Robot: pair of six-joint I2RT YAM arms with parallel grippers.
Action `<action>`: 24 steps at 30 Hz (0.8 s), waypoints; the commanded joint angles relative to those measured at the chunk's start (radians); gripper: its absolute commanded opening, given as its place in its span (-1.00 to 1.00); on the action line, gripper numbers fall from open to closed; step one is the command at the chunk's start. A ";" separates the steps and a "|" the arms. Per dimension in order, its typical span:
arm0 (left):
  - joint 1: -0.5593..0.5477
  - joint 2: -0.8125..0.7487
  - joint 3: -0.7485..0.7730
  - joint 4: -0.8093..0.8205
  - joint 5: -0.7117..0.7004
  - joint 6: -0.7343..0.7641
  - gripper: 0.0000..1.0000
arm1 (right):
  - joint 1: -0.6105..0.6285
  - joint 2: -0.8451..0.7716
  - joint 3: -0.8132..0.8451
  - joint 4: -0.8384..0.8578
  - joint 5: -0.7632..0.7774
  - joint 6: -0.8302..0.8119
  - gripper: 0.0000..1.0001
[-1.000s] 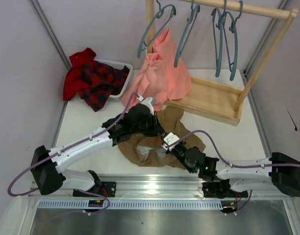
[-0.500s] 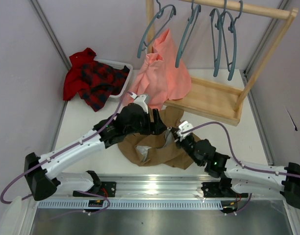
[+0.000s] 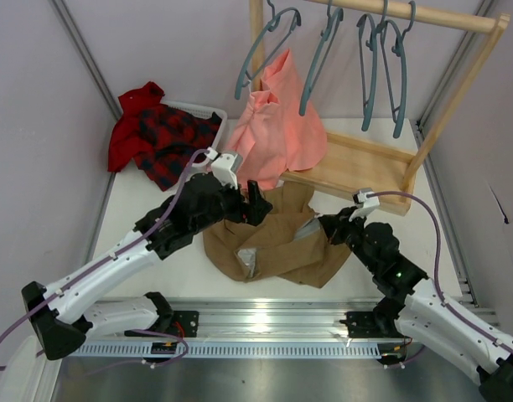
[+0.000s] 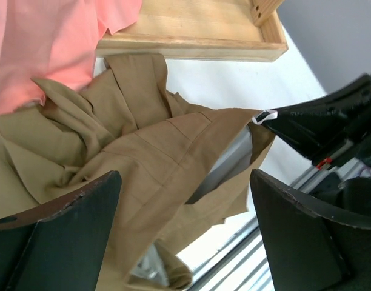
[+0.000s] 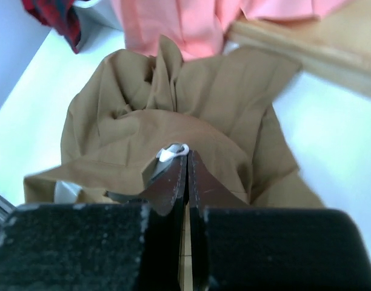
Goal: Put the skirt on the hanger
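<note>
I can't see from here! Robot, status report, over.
Left gripper open over skirt. Right gripper shut on its edge. Skirt crumpled on table. Pink garment touches far edge.

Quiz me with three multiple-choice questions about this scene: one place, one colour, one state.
1. Where is the tan skirt? A. hung up B. on the table between the arms C. on the floor
2. What colour is the garment in the white basket? A. red-and-black plaid B. green C. blue
3. On the left gripper, the jaws are: A. shut on the skirt B. shut on nothing C. wide open
Answers: 1 B, it lies crumpled on the tabletop. 2 A, plaid cloth spills over the rim. 3 C, its fingers stand far apart above the skirt.
</note>
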 commanded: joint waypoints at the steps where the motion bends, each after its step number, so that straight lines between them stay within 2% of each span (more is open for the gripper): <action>1: 0.003 -0.016 -0.008 0.087 0.019 0.137 0.86 | -0.051 0.023 0.086 -0.166 -0.049 0.223 -1.00; 3: 0.003 -0.008 0.018 0.131 0.036 0.172 0.86 | -0.060 0.074 0.116 -0.229 -0.029 0.280 -1.00; 7: 0.003 0.046 0.099 0.185 0.047 0.220 0.80 | -0.062 0.161 0.197 -0.349 0.013 0.289 -1.00; 12: 0.003 0.165 0.301 0.193 0.005 0.282 0.73 | -0.057 0.146 0.174 -0.325 0.026 0.288 -1.00; 13: 0.004 0.215 0.396 0.189 -0.030 0.289 0.70 | -0.057 0.136 0.166 -0.314 0.026 0.286 -1.00; 15: 0.003 0.277 0.465 0.183 -0.056 0.331 0.66 | -0.057 0.103 0.150 -0.310 0.026 0.279 -1.00; 19: 0.006 0.490 0.787 0.177 -0.111 0.431 0.66 | -0.057 0.082 0.134 -0.303 0.013 0.262 -1.00; 24: 0.014 0.736 1.158 0.053 -0.120 0.508 0.69 | -0.056 0.066 0.114 -0.277 -0.013 0.257 -1.00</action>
